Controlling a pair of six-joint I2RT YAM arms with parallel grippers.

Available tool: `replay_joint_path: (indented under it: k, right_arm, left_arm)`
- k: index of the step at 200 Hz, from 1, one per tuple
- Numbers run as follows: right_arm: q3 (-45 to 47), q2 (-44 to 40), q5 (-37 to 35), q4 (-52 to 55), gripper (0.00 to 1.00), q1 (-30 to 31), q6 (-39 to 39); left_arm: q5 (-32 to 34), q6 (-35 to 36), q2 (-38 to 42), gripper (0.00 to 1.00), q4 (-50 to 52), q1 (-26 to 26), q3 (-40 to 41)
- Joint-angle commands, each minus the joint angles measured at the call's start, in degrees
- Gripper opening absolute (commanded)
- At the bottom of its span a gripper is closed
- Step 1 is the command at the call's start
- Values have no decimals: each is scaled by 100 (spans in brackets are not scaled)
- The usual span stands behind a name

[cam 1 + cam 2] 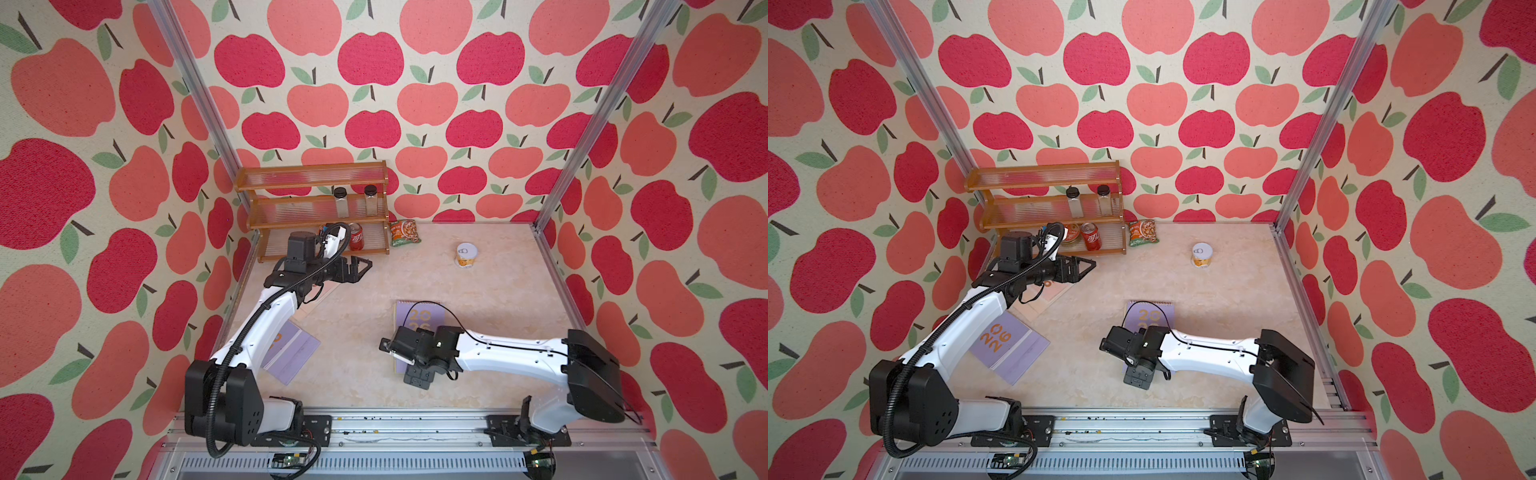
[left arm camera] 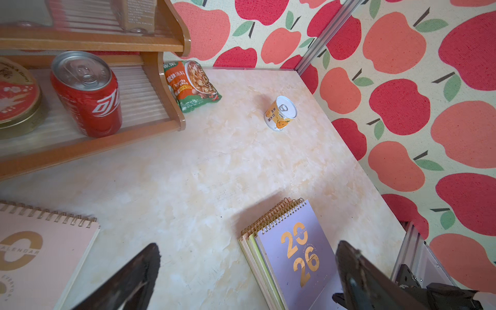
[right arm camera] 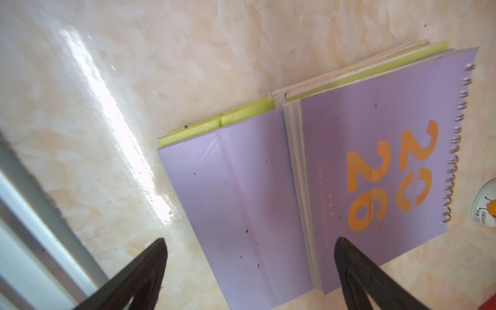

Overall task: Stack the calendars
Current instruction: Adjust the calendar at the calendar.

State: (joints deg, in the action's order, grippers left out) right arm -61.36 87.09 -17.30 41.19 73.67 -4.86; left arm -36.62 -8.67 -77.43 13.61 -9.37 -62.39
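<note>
Lilac-top stack [image 2: 298, 255]: mid-table, with yellow-green and pink edges showing under the lilac "2026" cover.
Loose lilac calendar [image 1: 1013, 349]: lies flat by your left arm's base, well apart from the stack.
Pink calendar [image 2: 40, 255]: lies flat in front of the wooden shelf [image 1: 311, 176], partly under your left arm.
Right gripper [image 3: 249, 241]: over the stack's near end, jaws wide apart, holding nothing.
Left gripper [image 1: 363, 266]: near the shelf's front, jaws apart, holding nothing.

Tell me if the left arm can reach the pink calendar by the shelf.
Probably yes: the left gripper is open and empty, close to the pink calendar, which lies flat with nothing on it. The shelf close by may crowd the approach.
</note>
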Motion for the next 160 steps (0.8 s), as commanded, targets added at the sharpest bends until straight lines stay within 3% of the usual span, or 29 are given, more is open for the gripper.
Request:
replay_joint_path:
  k: [1, 33, 61, 108, 125, 160]
  right_arm:
    - [-270, -448, 1026, -477, 99, -234, 267]
    - [-847, -85, 2077, -1358, 99, -1055, 1067]
    - [-2096, 877, 2596, -1421, 99, -1578, 1587]
    - [-4363, 2734, 3276, -783, 99, -2112, 1721]
    - [-4805, 3222, 3632, -776, 99, -2339, 1971]
    - [-5345, 3952, 3707, -718, 98, -2506, 2403]
  left_arm:
    - [-31, -183, -98, 100, 178, 267, -403]
    - [349, -231, -595, 99, 1191, 691, -1176]
    - [525, -444, -1121, 98, 1939, 1154, -1696]
    - [357, -1442, -1562, 98, 1717, 1980, -1345]
    - [278, -1580, -1796, 98, 1659, 2167, -1311]
    - [434, -1457, -2491, 97, 1897, 2287, -1819]
